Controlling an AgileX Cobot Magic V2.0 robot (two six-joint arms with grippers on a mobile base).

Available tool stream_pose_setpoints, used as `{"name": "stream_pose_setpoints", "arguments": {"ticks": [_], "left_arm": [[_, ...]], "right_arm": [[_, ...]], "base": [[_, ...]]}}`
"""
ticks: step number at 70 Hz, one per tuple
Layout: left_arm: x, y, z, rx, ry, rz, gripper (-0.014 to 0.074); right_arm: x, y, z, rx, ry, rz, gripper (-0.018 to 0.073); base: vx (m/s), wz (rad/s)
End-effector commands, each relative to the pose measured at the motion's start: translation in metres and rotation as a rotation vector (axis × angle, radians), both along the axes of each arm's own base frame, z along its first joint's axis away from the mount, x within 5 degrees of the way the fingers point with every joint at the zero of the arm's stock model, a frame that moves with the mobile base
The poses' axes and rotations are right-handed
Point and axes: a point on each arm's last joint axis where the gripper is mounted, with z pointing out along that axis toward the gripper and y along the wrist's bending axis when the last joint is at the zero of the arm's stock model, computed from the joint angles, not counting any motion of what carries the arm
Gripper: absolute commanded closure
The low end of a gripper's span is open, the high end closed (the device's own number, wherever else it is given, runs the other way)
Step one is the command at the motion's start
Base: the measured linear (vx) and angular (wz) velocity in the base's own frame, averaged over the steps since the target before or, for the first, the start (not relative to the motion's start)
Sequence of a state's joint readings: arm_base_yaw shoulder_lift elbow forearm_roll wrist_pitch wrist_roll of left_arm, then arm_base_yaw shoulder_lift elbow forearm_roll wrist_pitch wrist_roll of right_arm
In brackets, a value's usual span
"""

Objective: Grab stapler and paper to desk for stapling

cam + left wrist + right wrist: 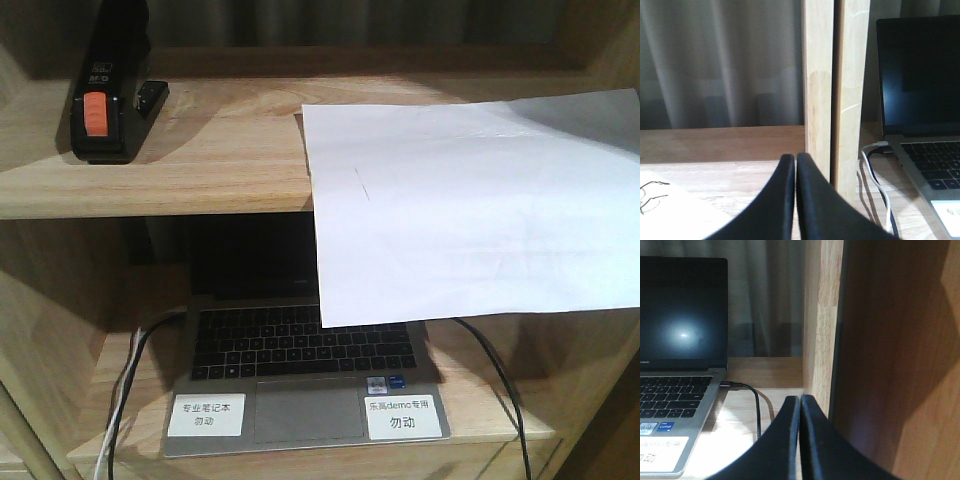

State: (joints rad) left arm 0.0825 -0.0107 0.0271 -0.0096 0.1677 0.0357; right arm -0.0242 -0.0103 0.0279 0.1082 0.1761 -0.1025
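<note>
Here the laptop (300, 370) sits open with a dark screen on the lower board of the wooden shelf unit (200, 170), and everything else is placed from it. The stapler (110, 100) stands on the board above the laptop, over its left side, with the orange patch facing forward. The paper (470, 210) lies on that same upper board, above the laptop's right side. Its front part hangs past the board's edge and covers the right portion of the laptop's screen. Stapler and paper are well apart, and no gripper touches either.

Two white labels with Chinese text (206, 414) sit on the laptop's palm rest, one either side of the trackpad. A white cable (880, 195) runs beside the laptop's left edge and a black cable (756, 407) leaves its right edge.

The left gripper (795, 158) hovers left of the laptop, facing a wooden upright (817, 90), its fingers pressed together and grasping nothing. The right gripper (800, 399) is to the laptop's right, facing the unit's side post (822, 315), its fingers likewise clenched and empty.
</note>
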Motion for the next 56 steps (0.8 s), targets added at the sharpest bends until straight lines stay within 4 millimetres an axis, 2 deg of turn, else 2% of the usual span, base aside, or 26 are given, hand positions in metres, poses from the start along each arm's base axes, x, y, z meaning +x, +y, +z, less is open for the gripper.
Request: {"name": "stream_pose_setpoints", "arguments": {"ticks": [1,56], "left_arm": [[0.0005,-0.0003,-0.0015,-0.018,-0.057,-0.004,0.0603],[0.0005,-0.0003,-0.0015,-0.017,-0.057,-0.004,0.0603]], "right_arm": [[-0.0002,-0.0012,0.0039,-0.008,-0.082,-0.016,0.0568],[-0.0002,-0.0012,0.0038,-0.008,-0.08,-0.016,0.0568]], "base": [[0.0,0.0],[0.0,0.0]]}}
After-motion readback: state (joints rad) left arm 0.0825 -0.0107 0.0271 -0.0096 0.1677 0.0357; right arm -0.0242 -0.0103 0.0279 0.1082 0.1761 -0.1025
